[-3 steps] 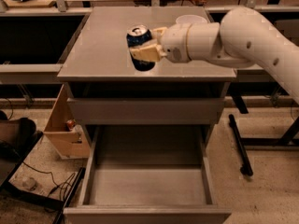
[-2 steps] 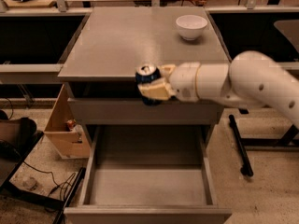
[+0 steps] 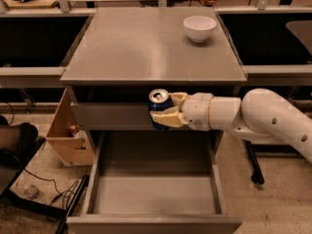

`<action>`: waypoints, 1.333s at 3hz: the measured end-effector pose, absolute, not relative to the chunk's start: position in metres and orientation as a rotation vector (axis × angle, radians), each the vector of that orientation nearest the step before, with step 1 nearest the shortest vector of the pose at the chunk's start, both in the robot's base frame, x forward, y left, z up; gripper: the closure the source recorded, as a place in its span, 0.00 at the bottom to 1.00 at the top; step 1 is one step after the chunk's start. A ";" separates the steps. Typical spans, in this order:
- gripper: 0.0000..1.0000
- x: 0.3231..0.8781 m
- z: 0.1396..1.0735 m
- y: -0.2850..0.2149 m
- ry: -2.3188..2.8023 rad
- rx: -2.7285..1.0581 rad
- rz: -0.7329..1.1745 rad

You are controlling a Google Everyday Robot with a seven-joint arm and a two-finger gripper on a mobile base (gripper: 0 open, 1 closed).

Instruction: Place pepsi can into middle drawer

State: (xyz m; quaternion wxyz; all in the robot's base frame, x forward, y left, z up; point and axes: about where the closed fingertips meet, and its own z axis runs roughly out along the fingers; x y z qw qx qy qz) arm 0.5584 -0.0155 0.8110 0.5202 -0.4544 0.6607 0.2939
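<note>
Can: the pepsi can [image 3: 159,107] is upright, silver top up, held in the air in front of the closed upper drawer front [image 3: 109,116].
Gripper: the gripper [image 3: 165,109] reaches in from the right, its fingers [image 3: 168,117] clamped on the can's sides.
Drawer: the middle drawer [image 3: 155,195] is pulled out, below the can.
Bowl: the white bowl [image 3: 200,27] sits on the cabinet top [image 3: 146,48], at the back right.

I count one dark-blue Pepsi can [image 3: 158,103], one white ceramic bowl [image 3: 200,28] by the far-right corner of the grey desk [image 3: 136,48], one pulled-out matte-grey drawer [image 3: 156,195], one cardboard box [image 3: 68,130], and one cream gripper [image 3: 165,108] clasping the can below the front edge.
</note>
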 end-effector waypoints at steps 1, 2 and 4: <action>1.00 0.547 0.757 -0.009 1.642 -1.100 0.718; 1.00 0.530 0.679 -0.003 1.672 -1.105 0.754; 1.00 0.519 0.562 0.017 1.681 -1.165 0.838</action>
